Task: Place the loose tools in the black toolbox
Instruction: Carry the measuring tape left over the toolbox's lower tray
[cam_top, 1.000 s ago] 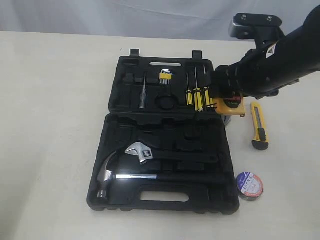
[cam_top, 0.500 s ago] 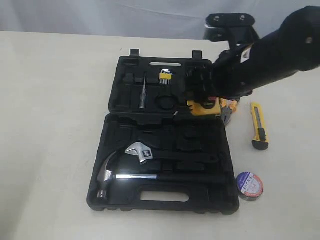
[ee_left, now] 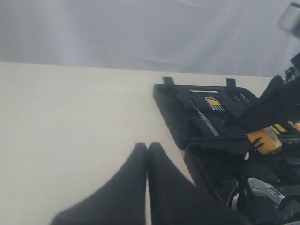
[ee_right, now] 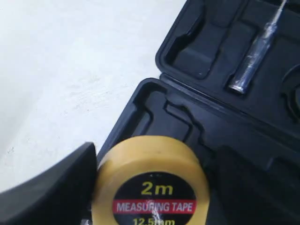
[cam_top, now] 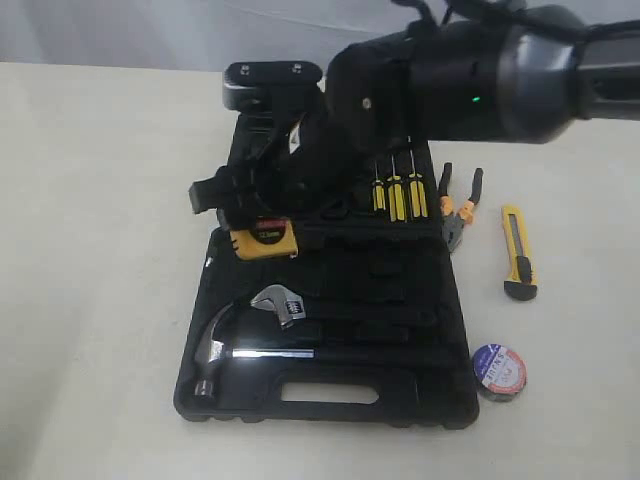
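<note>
My right gripper is shut on the yellow "2m" tape measure, holding it over the far-left corner of the black toolbox's near half. Up close the tape measure sits against one dark finger; the other finger is hidden behind it. The orange-and-black pliers, the yellow-black utility knife and the black tape roll lie on the table right of the case. My left gripper hangs shut and empty over bare table left of the toolbox.
A steel hammer and an adjustable wrench rest in the near half. Three yellow-black screwdrivers stand in the lid half, partly under the right arm. A slim tester tool lies in a lid recess.
The right arm has swung left across the open case, carrying the tape measure from the lid's right edge to the near half's far-left corner. The pliers are now uncovered.
</note>
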